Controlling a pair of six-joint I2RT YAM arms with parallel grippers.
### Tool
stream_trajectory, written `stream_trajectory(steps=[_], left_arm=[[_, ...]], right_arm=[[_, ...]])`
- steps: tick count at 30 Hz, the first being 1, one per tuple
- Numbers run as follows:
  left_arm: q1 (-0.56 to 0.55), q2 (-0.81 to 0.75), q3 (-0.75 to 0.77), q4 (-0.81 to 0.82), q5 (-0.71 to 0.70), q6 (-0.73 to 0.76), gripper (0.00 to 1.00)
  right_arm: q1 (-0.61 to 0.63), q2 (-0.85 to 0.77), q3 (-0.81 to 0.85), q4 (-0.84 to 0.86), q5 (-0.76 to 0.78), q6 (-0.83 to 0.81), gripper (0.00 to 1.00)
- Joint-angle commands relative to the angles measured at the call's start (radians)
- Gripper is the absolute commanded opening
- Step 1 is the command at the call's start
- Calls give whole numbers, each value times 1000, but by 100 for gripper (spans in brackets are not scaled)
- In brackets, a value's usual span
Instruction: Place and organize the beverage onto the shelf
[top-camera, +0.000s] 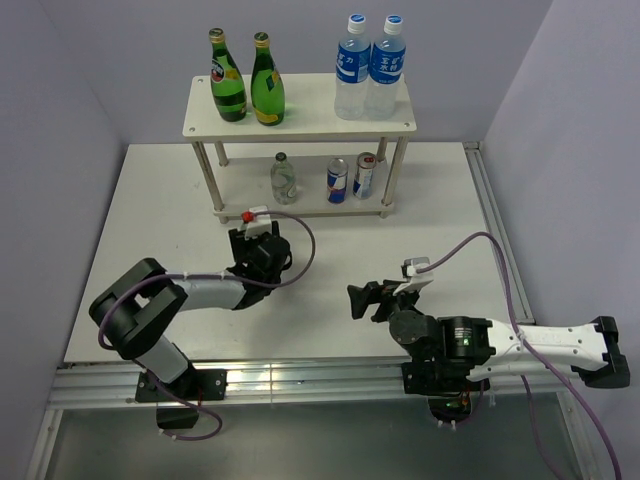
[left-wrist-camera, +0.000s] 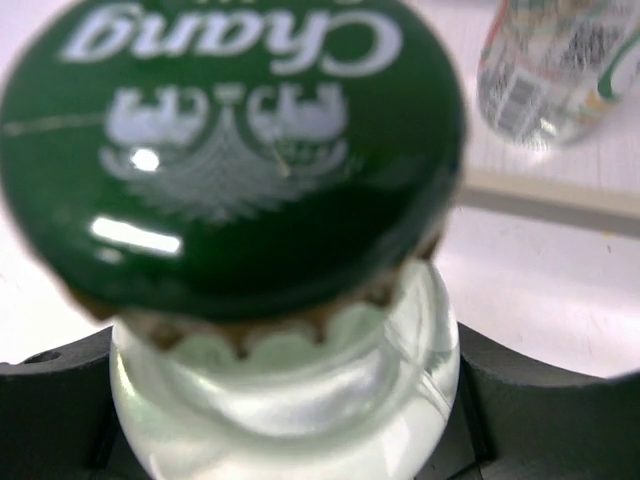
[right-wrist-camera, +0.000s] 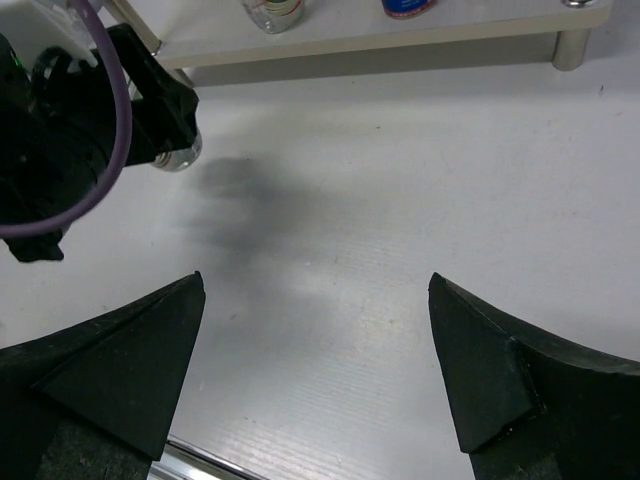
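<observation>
My left gripper (top-camera: 258, 250) is shut on the body of a squat clear bottle with a green cap (left-wrist-camera: 235, 140), in front of the shelf (top-camera: 300, 120); its base shows in the right wrist view (right-wrist-camera: 181, 153). The top tier holds two dark-green glass bottles (top-camera: 228, 90) (top-camera: 266, 92). The lower tier holds the other clear bottle (top-camera: 284, 178) and two slim cans (top-camera: 337, 180) (top-camera: 364, 175). My right gripper (top-camera: 368, 298) is open and empty above the bare table, right of the left gripper.
Two tall water bottles with blue caps (top-camera: 368, 68) stand on the right of the top tier. The lower board (left-wrist-camera: 540, 190) has room left of the clear bottle there. A metal rail (top-camera: 300, 378) runs along the near table edge.
</observation>
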Motion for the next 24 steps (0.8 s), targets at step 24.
stream_trajectory(steps=[24], left_arm=[[291,264,506,123,268,136,0]], right_arm=[[7,-24,-61,-1,73,57,100]])
